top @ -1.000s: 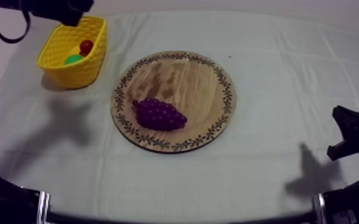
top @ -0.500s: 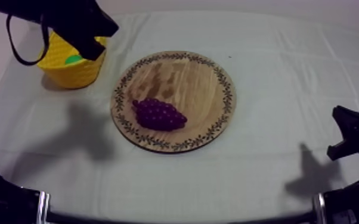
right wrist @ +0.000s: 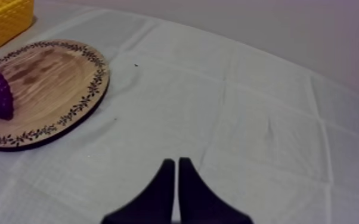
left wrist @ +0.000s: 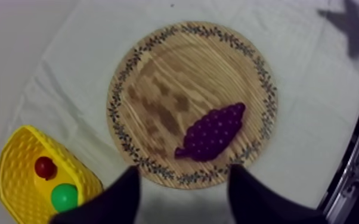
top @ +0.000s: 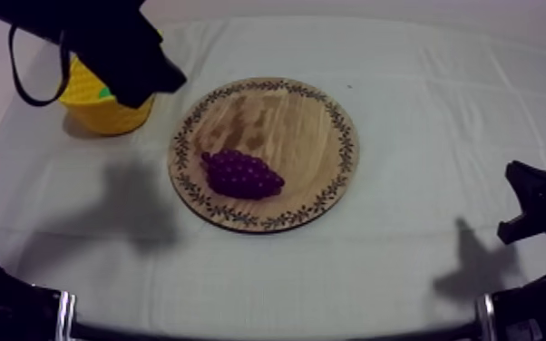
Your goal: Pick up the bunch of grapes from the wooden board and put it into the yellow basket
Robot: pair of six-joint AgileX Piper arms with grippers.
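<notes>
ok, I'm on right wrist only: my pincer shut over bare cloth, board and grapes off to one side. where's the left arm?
Observer: In the top view the left arm is above the basket, short of the board.
Operator: its pincer open?
Observer: Yes, the left pincer is open, nothing between its fingers, clear of the grapes.
Operator: anything in the basket?
Observer: A small red fruit and a round green thing lie in it.
</notes>
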